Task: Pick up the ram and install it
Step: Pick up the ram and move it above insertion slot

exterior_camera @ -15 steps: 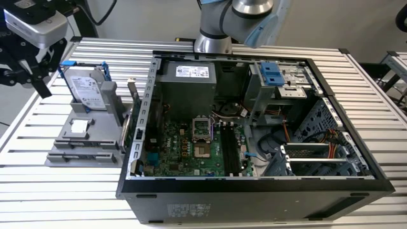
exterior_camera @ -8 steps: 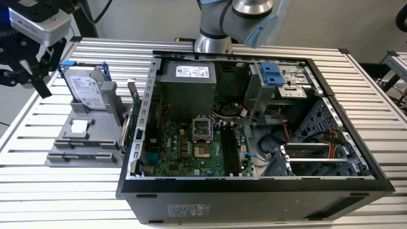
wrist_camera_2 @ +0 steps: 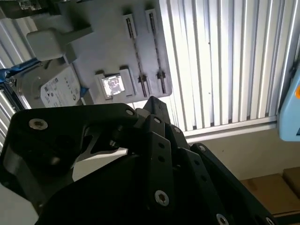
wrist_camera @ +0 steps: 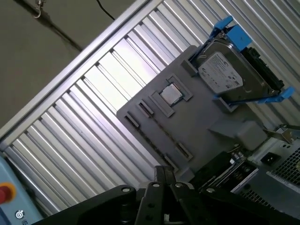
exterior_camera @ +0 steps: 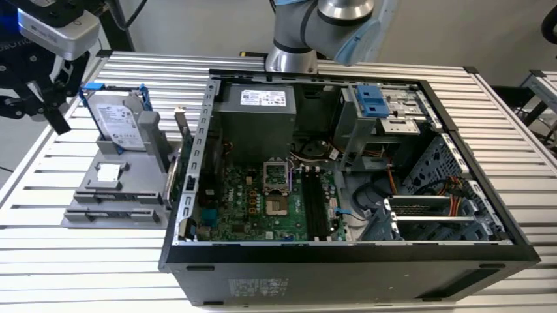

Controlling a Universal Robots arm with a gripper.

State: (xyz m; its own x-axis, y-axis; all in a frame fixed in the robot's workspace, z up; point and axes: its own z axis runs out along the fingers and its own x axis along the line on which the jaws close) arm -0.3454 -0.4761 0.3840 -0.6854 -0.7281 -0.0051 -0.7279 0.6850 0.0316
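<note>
End effector (exterior_camera: 39, 99) partly beyond the exterior view's left edge; in the second wrist view, hard drive (wrist_camera_2: 52, 88) partly behind it.

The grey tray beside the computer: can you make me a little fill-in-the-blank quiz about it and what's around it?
1. The hard drive standing on the grey tray sits in a ___ plastic bracket.
2. In the exterior view, the tray stands to the view's ___ of the open computer case.
3. The motherboard inside the case is ___.
Missing words: blue; left; green.
</note>
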